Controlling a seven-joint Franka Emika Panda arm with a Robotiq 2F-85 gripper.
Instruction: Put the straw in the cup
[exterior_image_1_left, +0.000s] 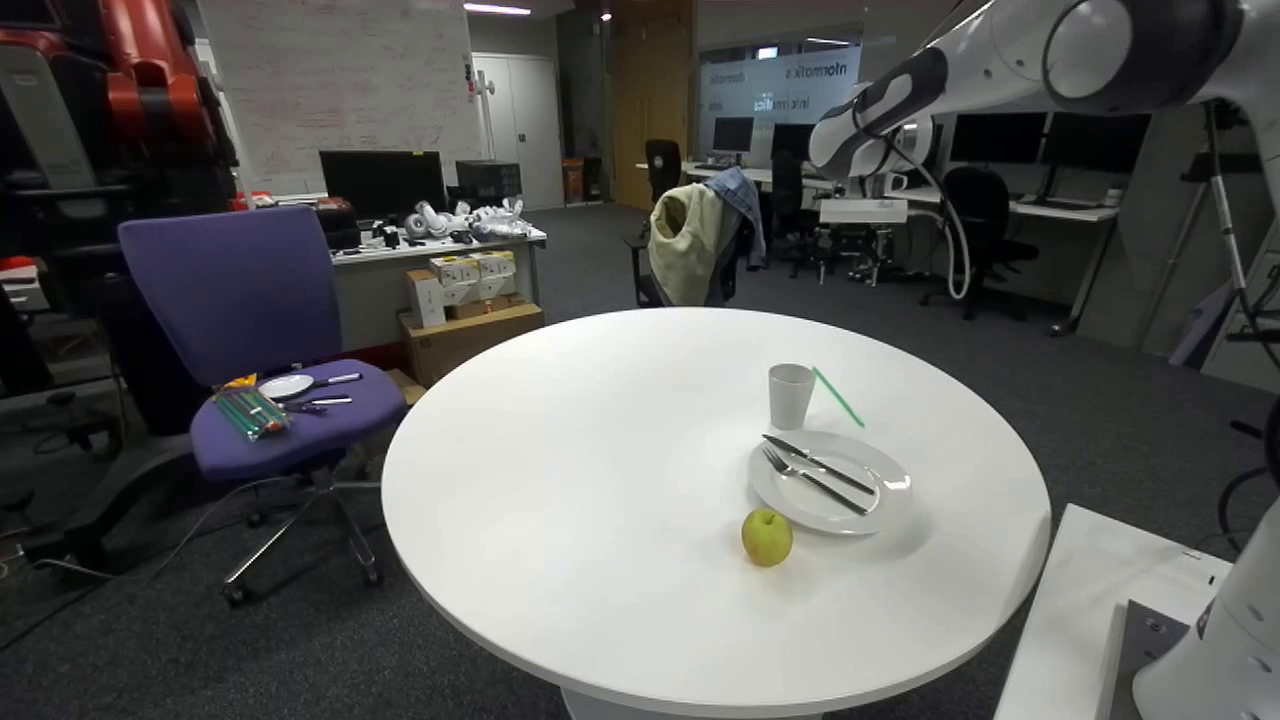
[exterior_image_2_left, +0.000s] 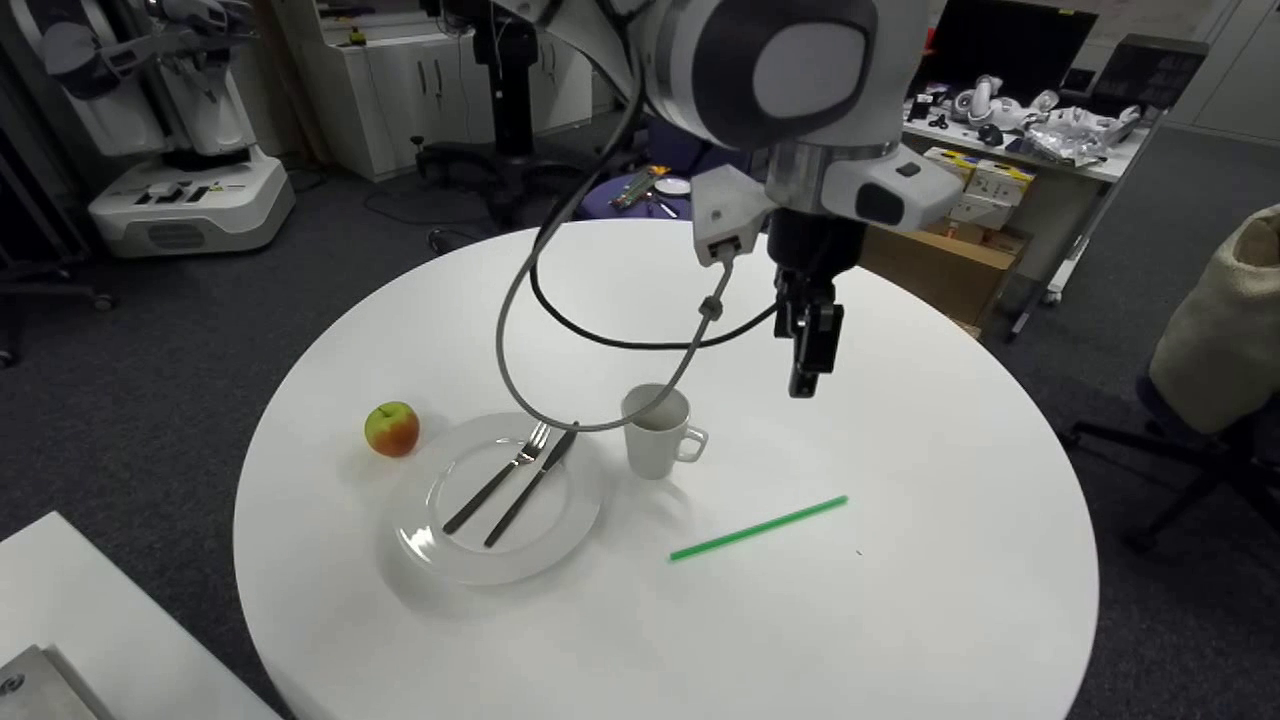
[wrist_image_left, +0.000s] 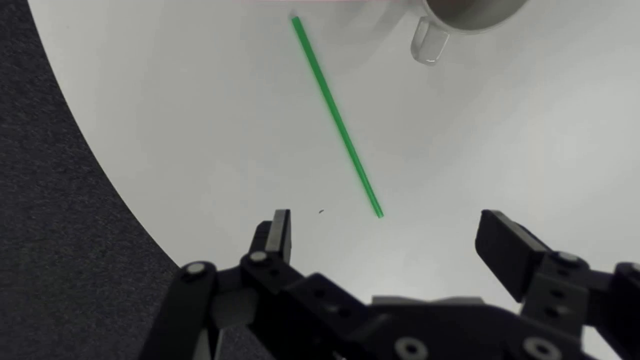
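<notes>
Round, smooth white table. A glossy, wide-rimmed plate toward its robot-side edge. Over the table hangs the black claw, spread wide, holding nothing. Tapered white cup, handled, upright beside the plate. Slim green straw lies flat between cup and curved edge.

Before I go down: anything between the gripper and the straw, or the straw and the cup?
Nothing visible stands between the gripper and the straw, or between straw and cup; the cup's handle juts out on that side. In an exterior view, a grey cable crosses in front of the cup; how close it hangs is unclear.
</notes>
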